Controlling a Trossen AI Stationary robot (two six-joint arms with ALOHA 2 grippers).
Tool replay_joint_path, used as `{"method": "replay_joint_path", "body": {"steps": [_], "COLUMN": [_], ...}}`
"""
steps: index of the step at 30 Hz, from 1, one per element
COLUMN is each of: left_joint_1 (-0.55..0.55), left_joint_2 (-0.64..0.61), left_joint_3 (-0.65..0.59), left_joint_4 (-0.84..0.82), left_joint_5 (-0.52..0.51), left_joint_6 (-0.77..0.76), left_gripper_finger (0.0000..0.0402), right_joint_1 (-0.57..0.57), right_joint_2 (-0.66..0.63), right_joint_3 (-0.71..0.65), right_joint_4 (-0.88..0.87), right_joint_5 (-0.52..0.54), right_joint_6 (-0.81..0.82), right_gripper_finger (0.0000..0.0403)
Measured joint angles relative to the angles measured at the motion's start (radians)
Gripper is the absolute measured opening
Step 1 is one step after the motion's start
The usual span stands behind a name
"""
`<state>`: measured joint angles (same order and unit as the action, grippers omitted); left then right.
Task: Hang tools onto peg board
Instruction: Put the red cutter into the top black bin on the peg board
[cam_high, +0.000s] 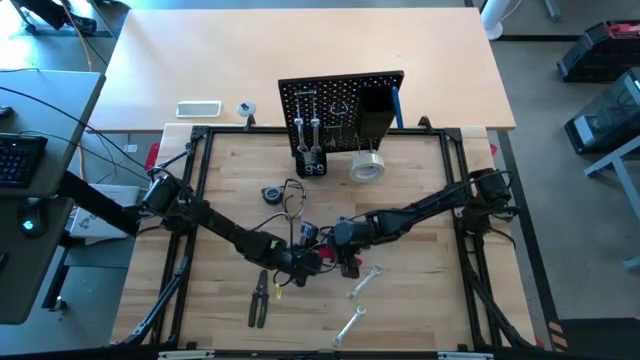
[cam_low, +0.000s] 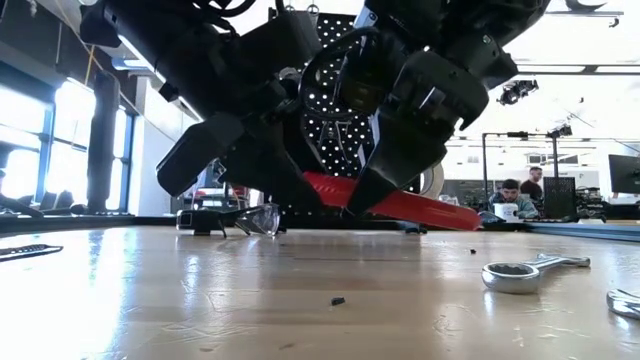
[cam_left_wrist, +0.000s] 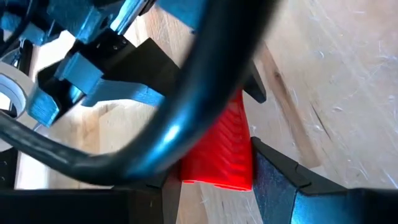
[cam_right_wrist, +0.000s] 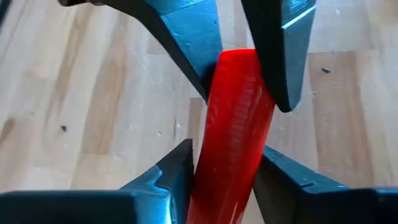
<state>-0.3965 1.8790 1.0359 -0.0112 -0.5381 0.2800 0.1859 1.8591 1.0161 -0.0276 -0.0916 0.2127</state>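
Mid-table, well near of the peg board, the red-handled cutter is held off the wood by the left gripper, long axis approx left-right, w/ the right gripper closing round its other end.

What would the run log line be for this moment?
stage: handover | left gripper: shut on red-handled cutter | right gripper: around same handle | peg board: behind

High view: looks straight down on the whole pale wooden table.
Low view: sits at table-top height, facing the room behind.
Wrist views: both very near the same red ribbed handle.
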Motion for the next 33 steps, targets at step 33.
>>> {"method": "replay_joint_path", "body": {"steps": [33], "left_joint_1": [-0.095], "left_joint_2": [-0.029], "left_joint_3": [0.001], "left_joint_4": [0.017], "left_joint_5": [-0.295], "left_joint_6": [0.059], "left_gripper_finger": [0.0223], "right_joint_1": [-0.040], "right_joint_2": [-0.072], "right_joint_3": [0.003], "right_joint_4": [-0.054], "right_joint_5": [-0.121], "right_joint_6": [0.035], "right_gripper_finger": [0.0055]}}
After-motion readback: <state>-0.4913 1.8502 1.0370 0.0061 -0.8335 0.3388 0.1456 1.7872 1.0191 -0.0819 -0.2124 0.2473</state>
